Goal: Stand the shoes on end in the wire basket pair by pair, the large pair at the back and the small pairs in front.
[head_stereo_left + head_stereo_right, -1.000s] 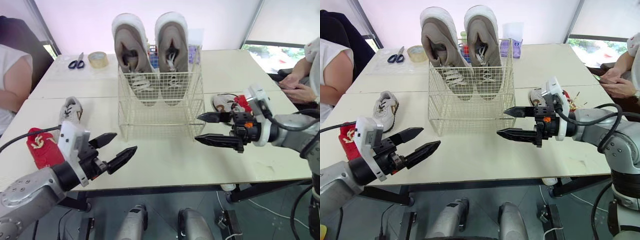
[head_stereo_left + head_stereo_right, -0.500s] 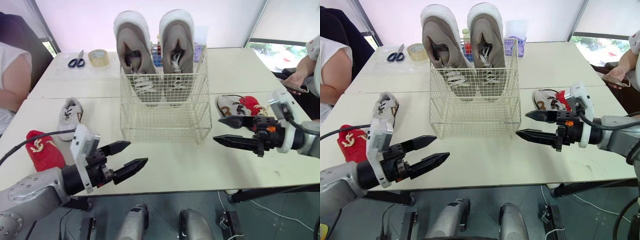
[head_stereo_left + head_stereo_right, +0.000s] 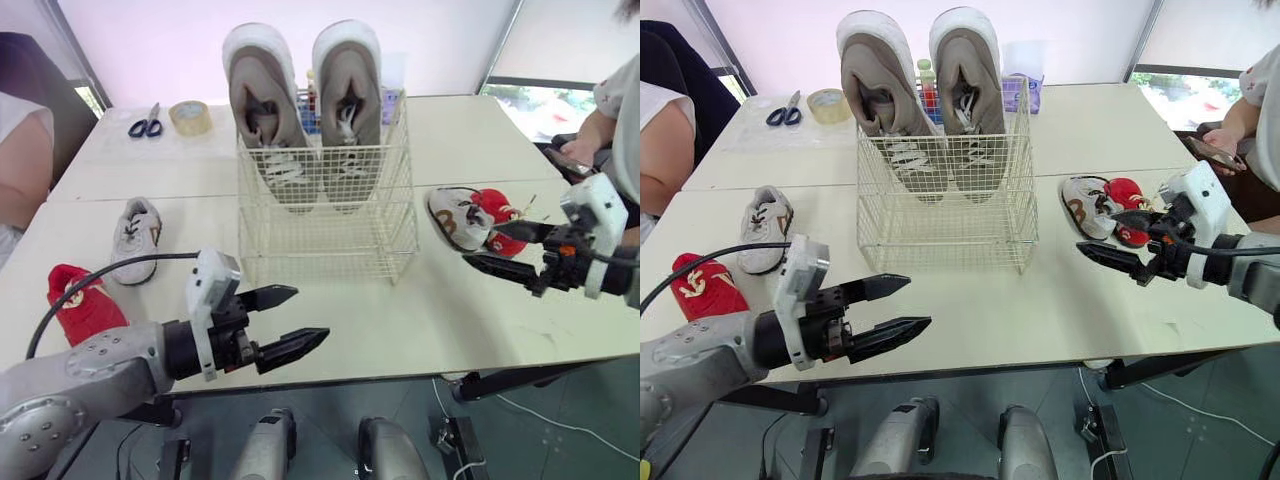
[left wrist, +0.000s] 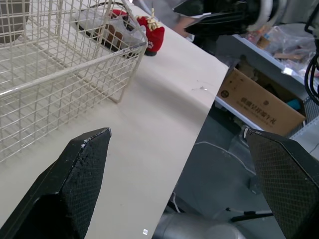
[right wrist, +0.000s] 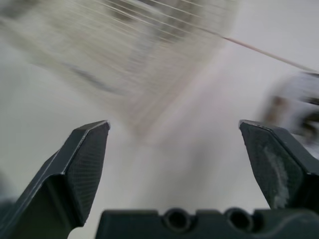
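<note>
Found 2 large shoes point(image 3: 262, 100) on end at basket's point(image 3: 330, 232) back. Found left gripper point(image 3: 311, 312) spread wide, empty, above table point(image 3: 400, 320); right gripper point(image 3: 479, 245) likewise, just beside 2 small shoes point(image 3: 455, 216).

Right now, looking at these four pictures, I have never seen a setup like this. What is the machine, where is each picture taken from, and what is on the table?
It is a humanoid robot with two arms, each ending in a black two-fingered gripper. The two wide pictures come from cameras in its head; the two close ones from its wrists, looking along the fingers. The left gripper and right gripper are open and hold nothing. On the table stands a wire basket with the large pair on end at its back. On the robot's left lie a white shoe and a red shoe; on its right, a second white shoe and a second red shoe.
</note>
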### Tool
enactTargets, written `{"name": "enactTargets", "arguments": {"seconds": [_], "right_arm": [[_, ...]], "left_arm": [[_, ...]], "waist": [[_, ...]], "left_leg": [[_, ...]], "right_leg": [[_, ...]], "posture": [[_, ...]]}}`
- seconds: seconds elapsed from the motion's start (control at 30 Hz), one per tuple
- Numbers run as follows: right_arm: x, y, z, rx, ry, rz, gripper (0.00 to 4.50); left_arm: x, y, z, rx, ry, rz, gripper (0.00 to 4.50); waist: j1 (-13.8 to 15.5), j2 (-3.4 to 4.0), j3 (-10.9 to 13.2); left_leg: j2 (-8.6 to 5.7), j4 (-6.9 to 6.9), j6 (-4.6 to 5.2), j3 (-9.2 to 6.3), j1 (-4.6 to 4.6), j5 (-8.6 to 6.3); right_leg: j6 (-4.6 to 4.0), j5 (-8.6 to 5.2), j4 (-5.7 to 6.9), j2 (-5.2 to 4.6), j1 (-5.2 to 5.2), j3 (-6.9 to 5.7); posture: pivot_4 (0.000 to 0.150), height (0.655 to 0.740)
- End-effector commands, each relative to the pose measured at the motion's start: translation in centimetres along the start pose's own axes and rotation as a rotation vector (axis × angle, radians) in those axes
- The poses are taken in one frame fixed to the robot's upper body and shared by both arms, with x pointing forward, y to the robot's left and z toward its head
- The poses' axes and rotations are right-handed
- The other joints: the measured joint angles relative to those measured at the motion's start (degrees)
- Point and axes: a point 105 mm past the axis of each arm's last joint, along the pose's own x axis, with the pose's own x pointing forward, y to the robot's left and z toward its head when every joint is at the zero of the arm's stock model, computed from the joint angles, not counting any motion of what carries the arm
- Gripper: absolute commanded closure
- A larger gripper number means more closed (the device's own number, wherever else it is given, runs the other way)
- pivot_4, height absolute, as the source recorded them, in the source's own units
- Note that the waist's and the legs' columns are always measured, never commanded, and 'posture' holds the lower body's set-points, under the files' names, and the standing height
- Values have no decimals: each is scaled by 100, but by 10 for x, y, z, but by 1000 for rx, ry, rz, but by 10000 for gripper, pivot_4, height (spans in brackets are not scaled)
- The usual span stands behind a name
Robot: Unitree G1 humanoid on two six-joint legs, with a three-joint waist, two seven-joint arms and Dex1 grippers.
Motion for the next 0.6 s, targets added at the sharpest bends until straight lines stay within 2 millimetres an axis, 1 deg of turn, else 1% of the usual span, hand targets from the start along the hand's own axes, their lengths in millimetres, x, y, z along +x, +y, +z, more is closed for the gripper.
{"name": "enactTargets", "arguments": {"seconds": [0.03,0.13,0.23,0.3,0.5,0.6], "right_arm": [[11,-8,-10,31,-51,-98,0],[22,-12,-22,89,-76,-148,0],[33,-27,-34,111,-89,-262,0],[36,-33,-41,108,-90,-303,0],[41,-42,-49,134,-109,-348,0],[50,-47,-51,150,-130,-371,0]], "left_arm": [[2,1,4,43,-28,11,669],[4,3,5,48,-43,20,669],[5,4,6,59,-52,35,669],[4,4,6,67,-53,46,669],[1,6,6,77,-54,69,669],[3,7,5,80,-56,77,669]], "waist": [[5,0,0],[13,2,0],[3,2,0],[0,2,1],[-1,3,1],[-8,3,0]], "left_leg": [[-1,-1,3,0,0,1],[-3,-2,6,-4,0,0],[-4,0,7,-5,1,0],[-6,4,7,-1,1,0],[-5,6,8,-3,4,1],[-4,6,8,-4,6,1]], "right_leg": [[2,6,0,1,0,2],[9,17,4,5,-1,2],[10,18,3,8,1,3],[11,18,2,9,1,5],[23,26,7,16,2,5],[24,27,8,25,3,5]], "posture": [[1500,7400],[1500,7400],[1500,7400],[1500,7400],[1500,7400],[1500,7400]]}}
